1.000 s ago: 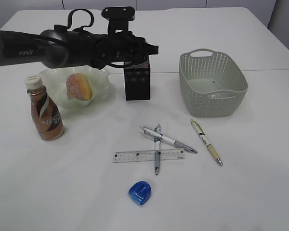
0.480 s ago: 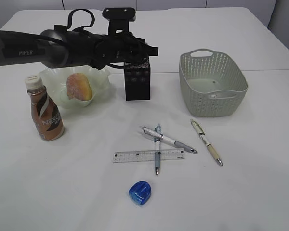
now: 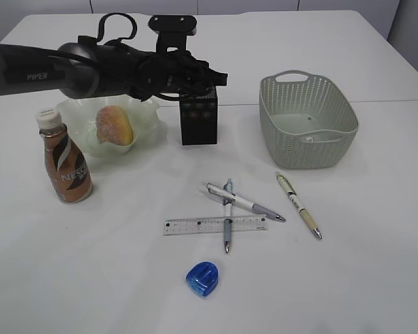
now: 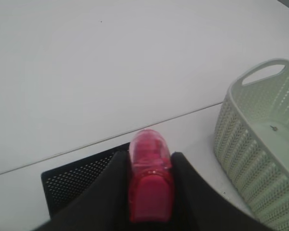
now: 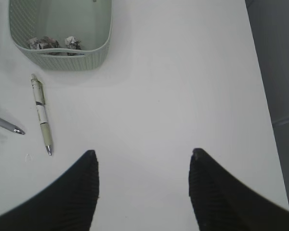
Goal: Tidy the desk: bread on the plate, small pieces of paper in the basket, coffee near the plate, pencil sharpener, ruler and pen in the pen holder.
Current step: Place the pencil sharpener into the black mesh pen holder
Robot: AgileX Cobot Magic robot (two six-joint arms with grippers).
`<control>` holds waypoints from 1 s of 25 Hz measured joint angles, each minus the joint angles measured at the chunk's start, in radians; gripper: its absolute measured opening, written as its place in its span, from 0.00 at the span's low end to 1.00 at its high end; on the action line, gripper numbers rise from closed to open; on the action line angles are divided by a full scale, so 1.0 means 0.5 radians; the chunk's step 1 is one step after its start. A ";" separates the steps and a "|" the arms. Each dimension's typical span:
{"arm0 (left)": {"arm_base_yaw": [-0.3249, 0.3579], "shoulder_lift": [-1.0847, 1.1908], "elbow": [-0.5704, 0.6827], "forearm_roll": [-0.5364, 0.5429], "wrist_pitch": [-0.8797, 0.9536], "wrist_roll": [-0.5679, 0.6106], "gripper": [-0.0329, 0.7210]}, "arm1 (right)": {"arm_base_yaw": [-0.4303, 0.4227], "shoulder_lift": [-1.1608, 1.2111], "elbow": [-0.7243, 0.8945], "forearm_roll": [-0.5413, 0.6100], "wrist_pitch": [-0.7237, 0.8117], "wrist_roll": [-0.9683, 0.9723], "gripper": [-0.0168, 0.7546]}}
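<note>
My left gripper (image 4: 149, 156) is shut on a red pencil sharpener (image 4: 149, 185) and holds it just above the black mesh pen holder (image 4: 72, 183). In the exterior view the left arm reaches over the pen holder (image 3: 198, 118). A blue pencil sharpener (image 3: 203, 279), a clear ruler (image 3: 188, 225) and three pens (image 3: 242, 202) (image 3: 227, 233) (image 3: 298, 204) lie on the table. Bread (image 3: 113, 125) sits on the plate (image 3: 146, 111). The coffee bottle (image 3: 66, 163) stands in front of the plate. My right gripper (image 5: 143, 156) is open and empty over bare table.
The pale green basket (image 3: 308, 118) stands at the right. In the right wrist view the basket (image 5: 101, 48) holds crumpled paper pieces (image 5: 48, 42). A cream pen (image 5: 41, 113) lies below it. The basket's rim (image 4: 260, 154) is close to the right of my left gripper.
My left gripper has shifted slightly over the pen holder, still holding the red sharpener. Nothing on the table has moved.
</note>
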 joint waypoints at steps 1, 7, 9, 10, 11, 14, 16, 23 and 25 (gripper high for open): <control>0.000 0.000 0.000 0.000 0.003 0.000 0.29 | 0.000 0.000 0.000 0.000 0.000 0.000 0.63; 0.000 0.000 0.000 0.005 0.008 0.000 0.32 | 0.000 0.000 0.000 0.000 0.000 0.000 0.63; 0.000 0.000 0.000 0.008 0.008 0.000 0.37 | 0.000 0.000 0.000 0.000 0.000 0.000 0.63; 0.000 0.000 0.000 0.008 0.008 0.000 0.39 | 0.000 0.000 0.000 0.000 0.000 0.000 0.63; 0.000 0.000 0.000 0.008 0.008 0.000 0.41 | 0.000 0.000 0.000 0.000 0.000 0.000 0.63; 0.004 0.000 0.000 0.008 0.008 0.000 0.43 | 0.000 0.000 0.000 0.000 0.000 0.000 0.63; 0.004 0.000 0.000 0.008 0.008 0.000 0.43 | 0.000 0.000 0.000 0.000 -0.004 0.000 0.63; 0.004 0.000 -0.080 0.008 0.151 0.000 0.44 | 0.000 0.000 0.000 0.000 -0.004 0.000 0.63; 0.004 -0.018 -0.105 0.012 0.243 0.000 0.44 | 0.000 0.000 0.000 0.000 -0.004 0.000 0.63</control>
